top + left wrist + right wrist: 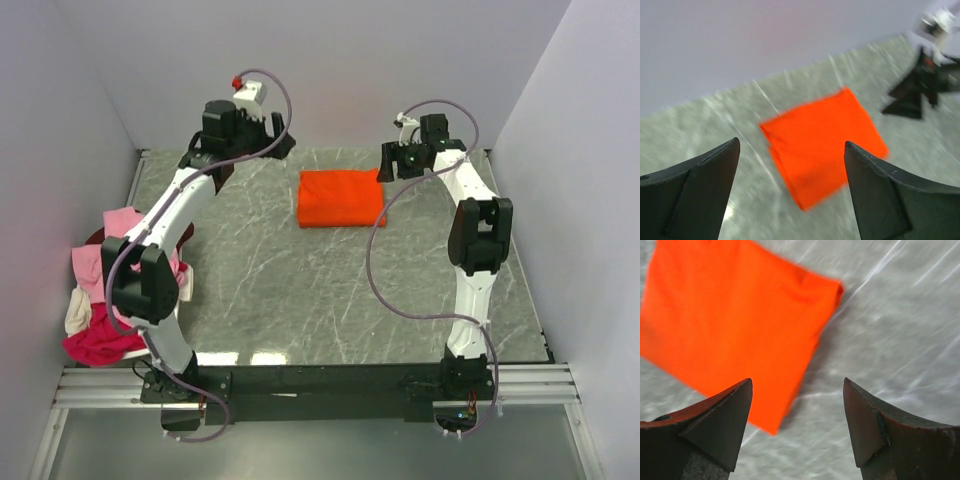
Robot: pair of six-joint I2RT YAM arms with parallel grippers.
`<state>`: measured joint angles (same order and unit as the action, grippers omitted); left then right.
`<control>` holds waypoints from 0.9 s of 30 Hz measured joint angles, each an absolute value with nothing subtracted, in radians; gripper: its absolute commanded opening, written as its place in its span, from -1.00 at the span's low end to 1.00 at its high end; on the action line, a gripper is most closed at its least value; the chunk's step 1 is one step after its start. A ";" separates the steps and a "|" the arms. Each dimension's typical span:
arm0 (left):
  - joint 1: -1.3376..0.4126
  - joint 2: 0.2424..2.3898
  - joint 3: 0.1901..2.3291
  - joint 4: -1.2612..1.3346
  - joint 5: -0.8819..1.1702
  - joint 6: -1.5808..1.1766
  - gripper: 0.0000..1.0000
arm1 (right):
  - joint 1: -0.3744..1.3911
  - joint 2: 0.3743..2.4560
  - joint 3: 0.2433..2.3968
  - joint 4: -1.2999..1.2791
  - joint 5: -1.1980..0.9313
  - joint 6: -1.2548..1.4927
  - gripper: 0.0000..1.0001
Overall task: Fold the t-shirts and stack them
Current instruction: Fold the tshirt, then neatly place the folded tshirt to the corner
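A bright orange t-shirt lies folded into a flat rectangle at the back middle of the table. My left gripper hangs above the table to the shirt's back left, open and holding nothing. In its wrist view the orange t-shirt lies below and ahead of the left gripper. My right gripper hovers just off the shirt's back right corner, also open and empty. From the right wrist, the orange t-shirt shows one corner between the fingers of the right gripper. Unfolded pink, magenta and cream t-shirts lie heaped at the left edge.
The marbled grey table is walled in by white panels at the back and both sides. My left arm reaches over the heap of shirts. The right gripper shows at the far right of the left wrist view.
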<state>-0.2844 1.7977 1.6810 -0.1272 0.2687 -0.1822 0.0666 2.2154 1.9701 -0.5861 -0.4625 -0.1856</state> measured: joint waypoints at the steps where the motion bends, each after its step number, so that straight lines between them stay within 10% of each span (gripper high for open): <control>1: -0.287 1.776 1.650 -0.134 0.291 -0.198 0.79 | 0.065 2.219 1.969 -0.600 -0.479 -0.161 0.58; 16: -0.296 1.304 1.032 -0.289 0.280 -0.195 0.81 | 0.074 2.379 1.988 -0.665 -0.519 0.081 0.29; 27: -0.296 1.006 0.825 -0.237 0.195 -0.147 0.84 | 0.074 2.462 2.083 -0.772 -0.588 0.100 -0.92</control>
